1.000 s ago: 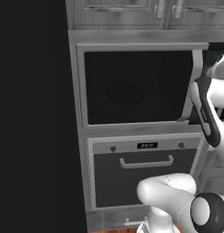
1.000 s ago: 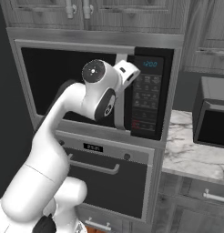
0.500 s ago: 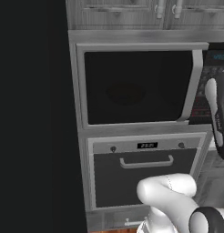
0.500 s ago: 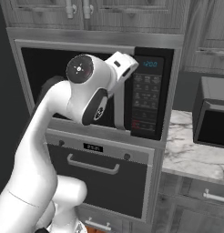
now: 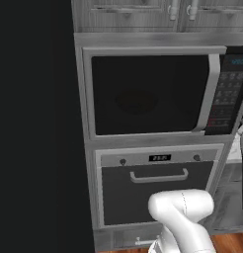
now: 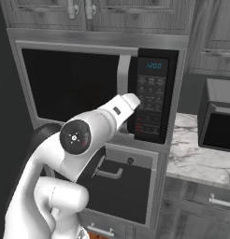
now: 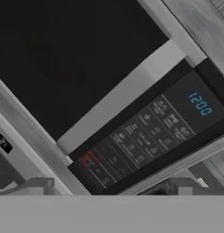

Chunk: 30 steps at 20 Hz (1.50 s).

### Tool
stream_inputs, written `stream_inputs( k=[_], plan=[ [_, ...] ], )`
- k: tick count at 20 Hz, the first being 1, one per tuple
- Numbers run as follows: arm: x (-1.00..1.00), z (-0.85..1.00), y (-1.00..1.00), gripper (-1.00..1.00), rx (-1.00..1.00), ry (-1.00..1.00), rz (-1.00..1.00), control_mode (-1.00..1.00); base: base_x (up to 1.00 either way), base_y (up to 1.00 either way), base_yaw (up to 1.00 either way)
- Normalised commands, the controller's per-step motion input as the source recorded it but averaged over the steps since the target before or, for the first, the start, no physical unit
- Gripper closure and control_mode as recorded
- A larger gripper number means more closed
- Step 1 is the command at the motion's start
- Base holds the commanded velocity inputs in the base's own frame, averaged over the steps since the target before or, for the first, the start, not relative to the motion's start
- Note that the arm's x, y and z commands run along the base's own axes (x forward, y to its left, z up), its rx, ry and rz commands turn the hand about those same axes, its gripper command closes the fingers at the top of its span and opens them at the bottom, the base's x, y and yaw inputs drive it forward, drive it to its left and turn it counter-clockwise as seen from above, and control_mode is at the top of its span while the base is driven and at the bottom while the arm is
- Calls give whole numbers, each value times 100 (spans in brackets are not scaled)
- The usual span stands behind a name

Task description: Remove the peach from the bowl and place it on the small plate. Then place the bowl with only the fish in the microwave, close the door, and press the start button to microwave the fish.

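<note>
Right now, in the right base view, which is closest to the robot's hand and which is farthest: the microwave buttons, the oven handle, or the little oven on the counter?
1. Microwave buttons, right beside the gripper.
2. Oven handle, below it.
3. Little oven, far right on the counter.

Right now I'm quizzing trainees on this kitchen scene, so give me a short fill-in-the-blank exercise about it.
1. The microwave door is ____.
2. The blue display on the keypad panel reads ____.
3. Directly below the microwave sits an ____ with a curved handle.
4. The end effector has its fingers ____.

Missing words: closed; 12:00; oven; open
</note>
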Motion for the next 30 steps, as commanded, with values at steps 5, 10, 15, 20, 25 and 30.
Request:
stream_inputs(
  k=[5, 10, 15, 20, 25, 30],
  plan=[
    [-11, -5, -4, -100, 4, -5, 0, -100, 0, 0, 0],
    [-10, -7, 0, -100, 0, 0, 0, -100, 0, 0, 0],
    [0, -3, 4, -100, 0, 4, 0, -100, 0, 0, 0],
    [0, -15, 1, -100, 0, 0, 0, -100, 0, 0, 0],
    [0, -42, 16, -100, 0, 3, 0, -100, 0, 0, 0],
    [0, -34, 15, -100, 0, 3, 0, -100, 0, 0, 0]
  ],
)
